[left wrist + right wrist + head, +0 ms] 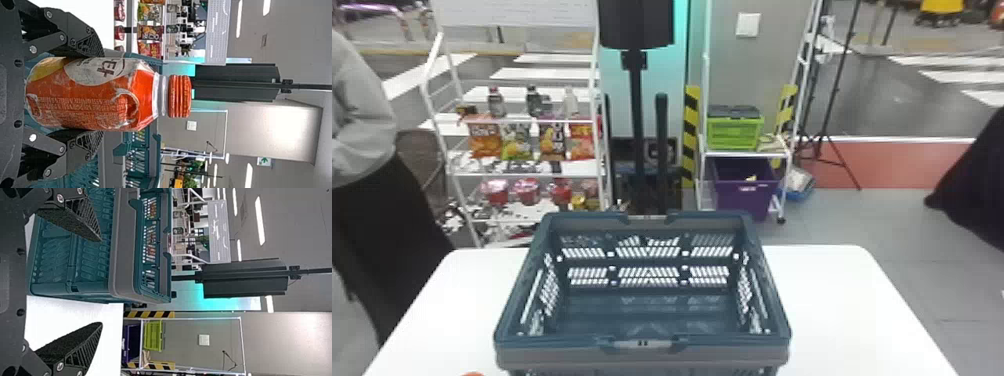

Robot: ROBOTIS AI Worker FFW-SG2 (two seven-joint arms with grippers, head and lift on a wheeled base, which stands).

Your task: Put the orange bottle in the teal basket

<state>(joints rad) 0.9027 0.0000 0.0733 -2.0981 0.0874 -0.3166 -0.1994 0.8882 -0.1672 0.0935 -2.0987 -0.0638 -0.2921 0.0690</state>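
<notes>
The head view faced forward and down; both wrist views looked forward, lower, nearer — all shared the basket (557, 354).

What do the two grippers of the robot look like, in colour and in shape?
Both the left gripper and the right gripper are black, with small silvery round screws at the joints. The right one's fingers taper toward the tip and have slanted, open ribs along the side and rough black pads inside.

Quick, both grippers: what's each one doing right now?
Left gripper: closed on the orange bottle, a finger on either side.
Right gripper: open, nothing between its fingers, near the teal basket.
</notes>
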